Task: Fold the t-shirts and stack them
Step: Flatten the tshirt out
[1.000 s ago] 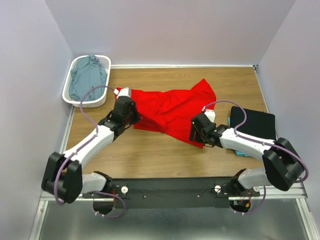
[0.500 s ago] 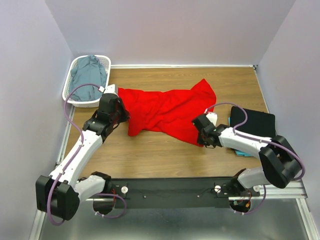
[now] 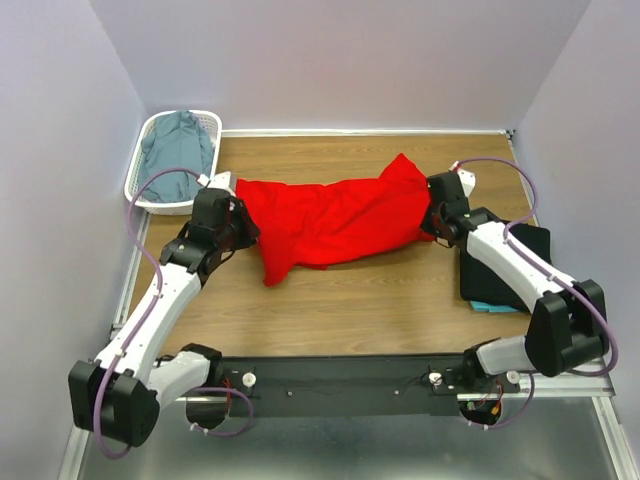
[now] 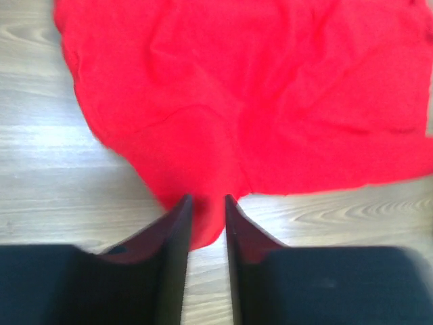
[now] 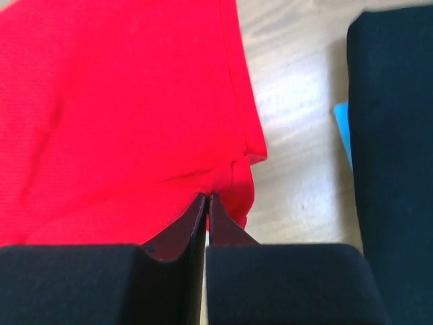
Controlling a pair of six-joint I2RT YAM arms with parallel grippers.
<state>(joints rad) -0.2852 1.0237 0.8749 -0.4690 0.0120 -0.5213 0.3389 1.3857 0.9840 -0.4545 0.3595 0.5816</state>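
The bright red t-shirt [image 3: 330, 220] lies stretched left to right across the middle of the wooden table. My left gripper [image 3: 243, 222] sits at its left end. In the left wrist view the left gripper [image 4: 206, 198] stands open, and a corner of the red t-shirt [image 4: 257, 101] lies on the wood between its tips. My right gripper [image 3: 432, 218] is at the shirt's right end. The right wrist view shows that gripper [image 5: 207, 196] shut on the hem of the red t-shirt [image 5: 122, 101]. A folded black t-shirt [image 3: 515, 255] rests on a teal one [image 3: 487, 306] at the right.
A white lattice basket [image 3: 140, 195] at the far left corner holds the grey-blue t-shirt [image 3: 175, 150]. The black t-shirt [image 5: 396, 135] and a sliver of the teal t-shirt [image 5: 343, 132] lie just right of my right gripper. Walls enclose the table on three sides.
My right gripper shut on the red t-shirt's near edge and pulled it right and farther back, spreading the cloth. My left gripper shifted left with its end, then opened.
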